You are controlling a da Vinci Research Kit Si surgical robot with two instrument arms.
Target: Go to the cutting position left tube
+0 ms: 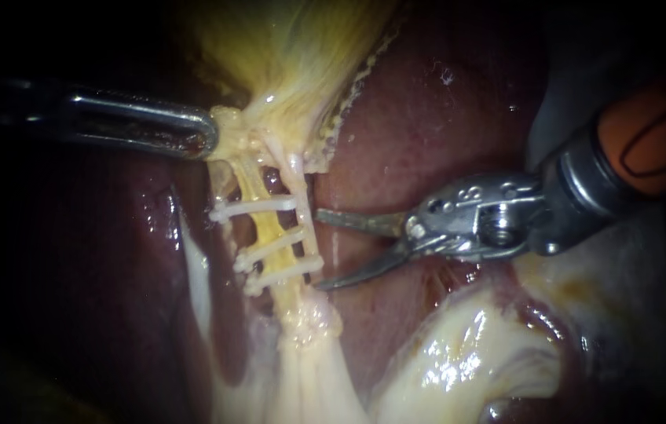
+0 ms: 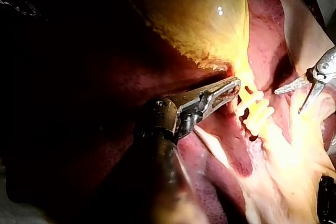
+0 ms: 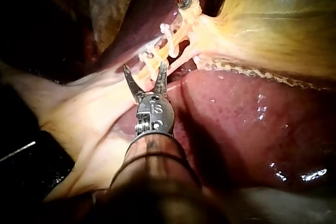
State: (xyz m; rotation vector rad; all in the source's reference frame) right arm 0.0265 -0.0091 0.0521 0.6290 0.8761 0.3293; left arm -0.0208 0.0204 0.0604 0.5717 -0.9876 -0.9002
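The yellow gallbladder [image 1: 294,47] narrows into two tubes crossed by three white clips [image 1: 270,250]. The left tube [image 1: 268,228] is yellow; the right tube [image 1: 305,228] runs pale beside it. My left instrument [image 1: 206,135] comes in from the left, its jaws shut on tissue at the gallbladder's neck [image 1: 231,129]. My right instrument [image 1: 323,250] has its two blades open, the tips just right of the right tube and level with the clips, with nothing between them. The left wrist view shows the left jaws [image 2: 231,86] on the neck. The open blades [image 3: 144,66] show in the right wrist view.
Dark red liver [image 1: 427,118] lies right of and behind the tubes. Pale fatty tissue [image 1: 459,353] sits under the right instrument's wrist. A whitish band of tissue [image 1: 309,369] runs down from below the clips.
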